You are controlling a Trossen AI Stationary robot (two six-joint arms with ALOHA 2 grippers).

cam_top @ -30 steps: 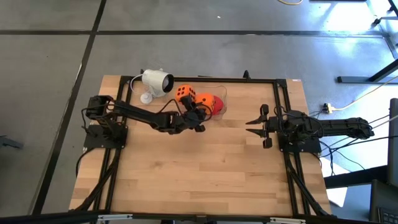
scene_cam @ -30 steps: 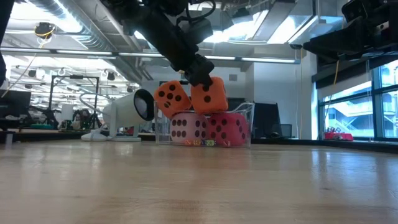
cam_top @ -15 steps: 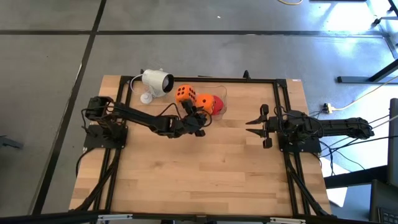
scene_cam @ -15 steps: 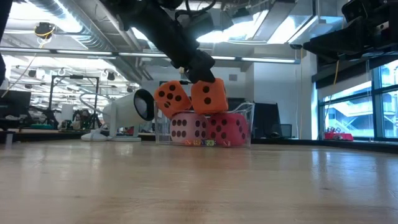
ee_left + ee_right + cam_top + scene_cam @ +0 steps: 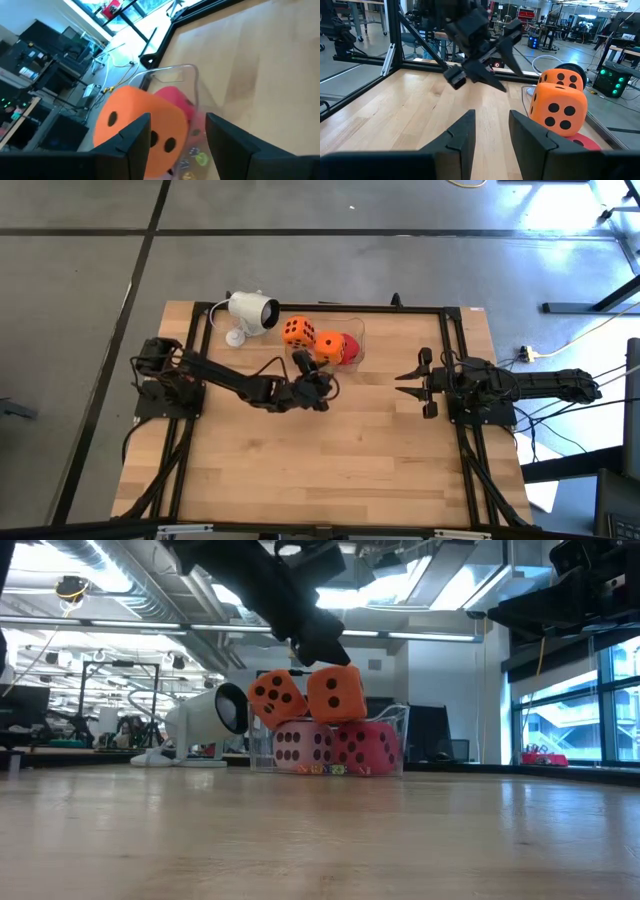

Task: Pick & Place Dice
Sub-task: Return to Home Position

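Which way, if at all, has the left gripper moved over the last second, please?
Yes. In the high view the left gripper has backed away from the transparent bin, toward the middle of the table.

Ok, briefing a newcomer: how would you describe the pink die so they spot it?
At the far edge of the table a clear bin stands beside a white camera. The pink die lies low in it on the camera's side, under the orange dice; it is paler than the red die alongside.

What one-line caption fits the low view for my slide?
Left pincer hangs open near four dice piled in the transparent bin.
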